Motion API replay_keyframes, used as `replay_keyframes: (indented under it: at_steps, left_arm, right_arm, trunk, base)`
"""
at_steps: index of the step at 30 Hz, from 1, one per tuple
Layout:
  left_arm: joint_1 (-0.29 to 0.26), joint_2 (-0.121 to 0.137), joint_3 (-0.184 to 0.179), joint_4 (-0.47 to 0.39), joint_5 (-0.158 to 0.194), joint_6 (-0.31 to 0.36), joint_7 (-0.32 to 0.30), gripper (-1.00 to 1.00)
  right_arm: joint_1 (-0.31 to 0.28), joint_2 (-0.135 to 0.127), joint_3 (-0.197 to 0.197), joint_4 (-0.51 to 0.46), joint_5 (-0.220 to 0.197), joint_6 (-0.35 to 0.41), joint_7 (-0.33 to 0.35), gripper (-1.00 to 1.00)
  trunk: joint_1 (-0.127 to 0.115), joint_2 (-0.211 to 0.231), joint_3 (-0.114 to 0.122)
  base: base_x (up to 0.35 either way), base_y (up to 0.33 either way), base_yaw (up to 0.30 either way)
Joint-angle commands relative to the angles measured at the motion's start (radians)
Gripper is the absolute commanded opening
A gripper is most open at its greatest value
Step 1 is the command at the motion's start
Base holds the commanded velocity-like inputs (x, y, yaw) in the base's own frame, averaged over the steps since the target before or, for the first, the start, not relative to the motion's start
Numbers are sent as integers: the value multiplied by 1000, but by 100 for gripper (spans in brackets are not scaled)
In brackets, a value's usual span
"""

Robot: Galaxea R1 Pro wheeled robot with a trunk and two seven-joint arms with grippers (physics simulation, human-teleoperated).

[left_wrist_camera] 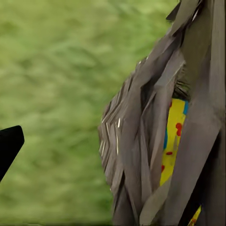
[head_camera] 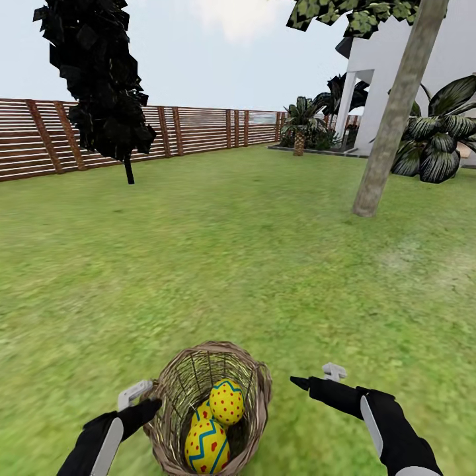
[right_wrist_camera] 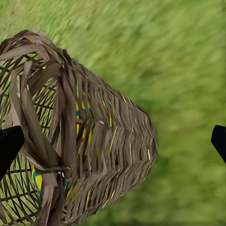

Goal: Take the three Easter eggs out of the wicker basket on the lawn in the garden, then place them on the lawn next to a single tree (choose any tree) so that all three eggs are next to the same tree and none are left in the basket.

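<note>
No text, label, brand, number or sign can be read anywhere in these views. The eggs point(head_camera: 227, 401) carry only painted decoration: red dots and blue zigzag bands on yellow, which form no letters or digits. The weave of the wicker basket point(head_camera: 254, 387) bears no tag or mark. The slatted wooden fence point(head_camera: 198, 129) and the white wall of the house point(head_camera: 456, 59) are plain, with no plate or lettering on them. The black arm covers and the white parts near each claw show no legible print either.
</note>
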Motion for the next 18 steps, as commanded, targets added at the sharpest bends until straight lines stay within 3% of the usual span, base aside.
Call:
replay_keyframes:
  at_steps: [1, 5, 6, 18]
  left_arm:
    - [-6, -1, 2, 11, 11, 1, 7, 100]
    - [-30, -1, 1, 68, 12, -53, 7, 100]
    - [-31, -1, 1, 71, 11, -56, 7, -100]
    - [-32, 1, 1, 62, 12, -59, 4, -100]
  right_arm:
    - [-1, 0, -3, -1, 5, 6, 7, 100]
    - [-1, 0, -4, 2, 5, 6, 7, 100]
    - [-1, 0, -4, 4, 5, 6, 7, 100]
    - [-1, 1, -4, 9, 4, 4, 5, 100]
  trunk:
    - [0, 0, -1]
    - [0, 0, -1]
    - [0, 0, -1]
    - [0, 0, -1]
  base:
    - [0, 0, 0]
    - [0, 0, 0]
    - [0, 0, 0]
    - [0, 0, 0]
